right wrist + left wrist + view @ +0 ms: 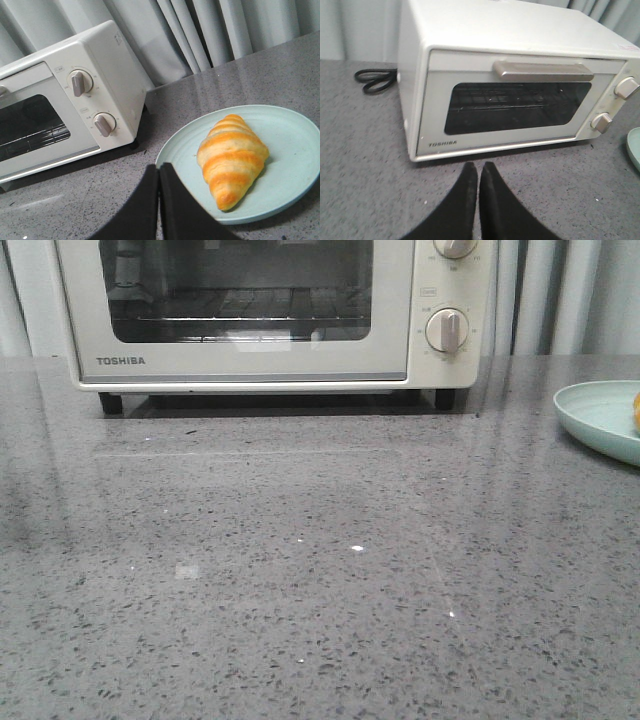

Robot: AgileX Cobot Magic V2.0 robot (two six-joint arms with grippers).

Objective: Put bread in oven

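The cream-white TOSHIBA oven [250, 360] stands at the back of the counter with its glass door closed; it also shows in the left wrist view [520, 90] and the right wrist view [60, 105]. The bread [232, 157], a golden-orange striped croissant, lies on a pale green plate [290, 130]; only a sliver of it shows at the right edge of the front view [636, 412]. My left gripper [478, 167] is shut and empty, in front of the oven door. My right gripper [159, 170] is shut and empty, just beside the plate's rim. Neither gripper shows in the front view.
The plate [600, 418] sits at the far right of the grey speckled counter [300, 570]. A black power cord [372, 80] lies coiled beside the oven. Grey curtains [200, 30] hang behind. The oven door has a metal handle [542, 70].
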